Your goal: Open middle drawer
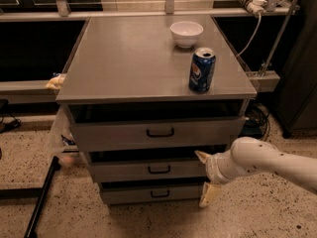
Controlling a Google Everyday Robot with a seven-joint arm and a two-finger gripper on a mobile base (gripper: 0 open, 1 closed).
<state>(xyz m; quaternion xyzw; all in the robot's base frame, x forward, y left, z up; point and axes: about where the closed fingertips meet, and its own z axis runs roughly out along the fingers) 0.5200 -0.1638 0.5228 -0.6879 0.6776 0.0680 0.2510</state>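
Your end effector sat at the middle drawer's right end. Its fingers were spread wide, holding nothing.

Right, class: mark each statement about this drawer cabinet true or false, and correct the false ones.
1. The blue can stands upright on the cabinet top. True.
2. The white bowl sits nearer the camera than the can. False: it sits farther back.
3. The gripper holds the black handle of the middle drawer. False: it is open, to the right of the handle, by the drawer front's right end.
4. Nothing lies between bowl and can. True.
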